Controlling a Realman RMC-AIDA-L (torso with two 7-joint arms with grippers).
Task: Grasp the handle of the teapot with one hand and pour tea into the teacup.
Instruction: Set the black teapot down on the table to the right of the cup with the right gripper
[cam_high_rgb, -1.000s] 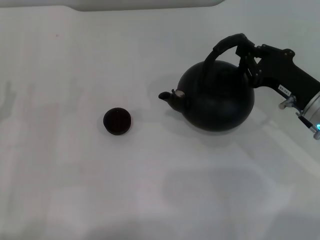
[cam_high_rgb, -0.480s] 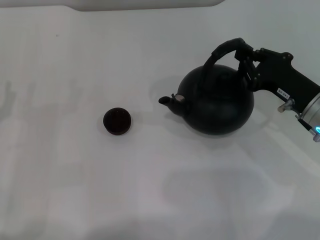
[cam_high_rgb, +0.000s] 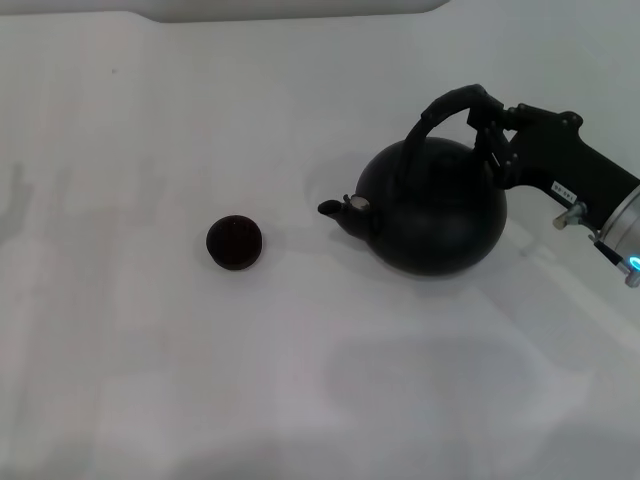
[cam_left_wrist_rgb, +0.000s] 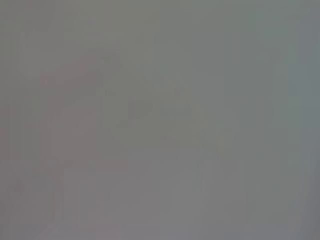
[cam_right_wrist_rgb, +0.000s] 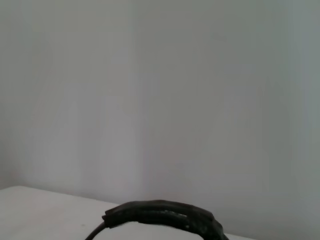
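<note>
Beside the teapot (cam_high_rgb: 433, 215), the teacup (cam_high_rgb: 235, 242) stands well apart.

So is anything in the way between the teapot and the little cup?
No. Only bare white table lies between the teapot and the teacup. The right gripper grips the handle.

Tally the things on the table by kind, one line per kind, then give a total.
Teapot, black, with an arched handle gripped by the right gripper: 1
Teacup, dark, standing apart from the teapot on its spout side: 1
Total: 2
</note>
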